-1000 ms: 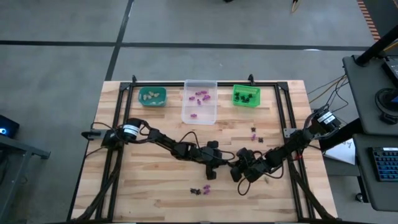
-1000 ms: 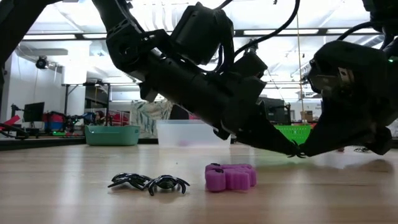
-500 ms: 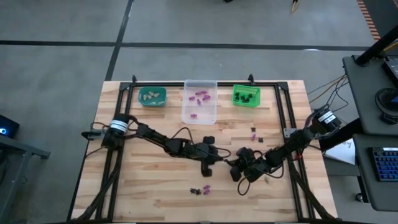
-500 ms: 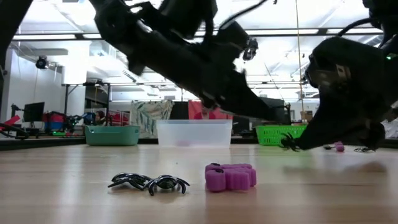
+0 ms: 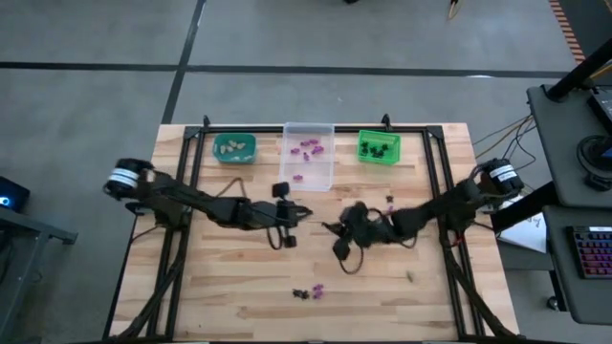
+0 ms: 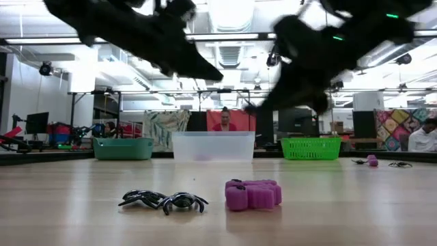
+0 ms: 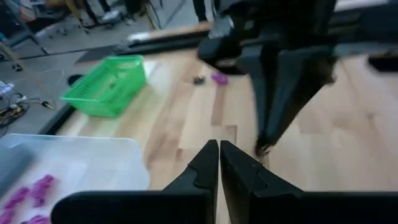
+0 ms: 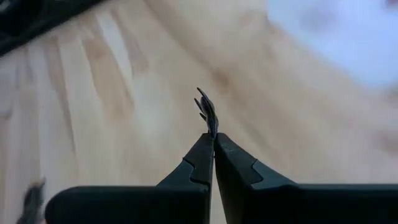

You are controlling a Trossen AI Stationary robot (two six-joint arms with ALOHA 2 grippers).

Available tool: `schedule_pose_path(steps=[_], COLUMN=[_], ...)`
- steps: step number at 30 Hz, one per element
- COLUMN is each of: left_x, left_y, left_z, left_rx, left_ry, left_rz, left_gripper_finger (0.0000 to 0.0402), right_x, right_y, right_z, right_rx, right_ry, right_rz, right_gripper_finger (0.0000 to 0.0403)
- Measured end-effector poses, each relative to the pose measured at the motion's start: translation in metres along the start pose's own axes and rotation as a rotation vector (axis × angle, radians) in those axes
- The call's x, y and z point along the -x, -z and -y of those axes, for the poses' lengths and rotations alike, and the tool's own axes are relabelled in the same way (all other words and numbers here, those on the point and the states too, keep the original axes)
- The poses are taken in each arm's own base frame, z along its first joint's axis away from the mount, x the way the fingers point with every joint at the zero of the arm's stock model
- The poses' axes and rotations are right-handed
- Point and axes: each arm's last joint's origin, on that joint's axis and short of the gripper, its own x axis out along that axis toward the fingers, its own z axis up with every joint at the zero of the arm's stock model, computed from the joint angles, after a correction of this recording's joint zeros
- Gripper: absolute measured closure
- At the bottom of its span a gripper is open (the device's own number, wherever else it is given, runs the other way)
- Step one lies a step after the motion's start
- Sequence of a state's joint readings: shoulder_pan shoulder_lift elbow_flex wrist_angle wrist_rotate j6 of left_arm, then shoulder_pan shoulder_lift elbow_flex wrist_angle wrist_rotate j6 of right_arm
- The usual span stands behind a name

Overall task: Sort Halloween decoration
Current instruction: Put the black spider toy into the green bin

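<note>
Operator, your right gripper (image 8: pixel 213 138) has its fingers pressed together on a small black spider trinket (image 8: pixel 206 112), thin legs sticking out past the tips; only the right wrist view shows this, from overhead the pinch is too small to read. Left gripper (image 7: pixel 219 146) fingers pressed together, nothing between them, per left wrist view. High view places both over mid-table: left gripper (image 5: pixel 304 212) just below the clear bin (image 5: pixel 307 173), right gripper (image 5: pixel 330 228) close beside it, arms reaching in from opp. sides. Same view gives bin contents: pale beige pieces (image 5: pixel 232 146) in the teal bin (image 5: pixel 234 159), purple pieces (image 5: pixel 307 148) in the clear one, black pieces (image 5: pixel 377 149) in the green basket (image 5: pixel 379 159). Low view adds shape the top view lacks: on the wooden table (image 6: pixel 341 205), two glossy black spiders (image 6: pixel 164 200) touching each other, and just beside them a matte purple lumpy piece (image 6: pixel 253 194), lying flat; near front edge in overhead. Green basket (image 6: pixel 311 147) is open mesh; clear bin (image 6: pixel 213 146) smooth, translucent. More strays, one purple (image 6: pixel 372 160), sit toward the right side near the basket. A person (image 6: pixel 224 120) shows in the room beyond.
</note>
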State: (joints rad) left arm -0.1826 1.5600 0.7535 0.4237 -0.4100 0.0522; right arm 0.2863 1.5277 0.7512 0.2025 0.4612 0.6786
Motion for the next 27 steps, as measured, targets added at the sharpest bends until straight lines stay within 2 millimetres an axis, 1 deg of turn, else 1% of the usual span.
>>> schedule_pose_path(steps=[4, 7, 10, 14, 17, 20, 22, 24, 27], left_x=[0.027, 0.044, 0.057, 0.066, 0.067, 0.065, 0.063, 0.061, 0.058], left_y=[-0.006, -0.010, -0.011, -0.012, -0.012, -0.010, -0.007, -0.005, -0.003], left_z=[-0.011, -0.018, -0.023, -0.027, -0.027, -0.027, -0.026, -0.024, -0.023], left_rx=[0.078, 0.126, 0.157, 0.168, 0.167, 0.161, 0.153, 0.148, 0.142], left_ry=[0.001, 0.004, 0.006, 0.007, 0.007, 0.006, 0.006, 0.006, 0.006], left_rz=[0.059, 0.105, 0.141, 0.167, 0.170, 0.162, 0.145, 0.135, 0.124], left_gripper_finger=[0.0402, 0.0402, 0.0402, 0.0402, 0.0402, 0.0402, 0.0402, 0.0402, 0.0402], right_x=[-0.010, -0.014, -0.014, -0.007, 0.004, 0.017, 0.024, 0.031, 0.036], right_y=[-0.041, -0.073, -0.111, -0.158, -0.187, -0.203, -0.205, -0.204, -0.194], right_z=[0.014, 0.030, 0.048, 0.086, 0.123, 0.166, 0.194, 0.222, 0.257], right_rx=[0.102, 0.180, 0.231, 0.243, 0.191, 0.115, 0.059, -0.001, -0.019], right_ry=[0.060, 0.159, 0.250, 0.396, 0.515, 0.636, 0.692, 0.680, 0.550], right_rz=[-0.006, -0.041, -0.066, -0.141, -0.207, -0.304, -0.374, -0.443, -0.561], right_gripper_finger=[0.0394, 0.0394, 0.0394, 0.0394, 0.0394, 0.0394, 0.0394, 0.0394, 0.0394])
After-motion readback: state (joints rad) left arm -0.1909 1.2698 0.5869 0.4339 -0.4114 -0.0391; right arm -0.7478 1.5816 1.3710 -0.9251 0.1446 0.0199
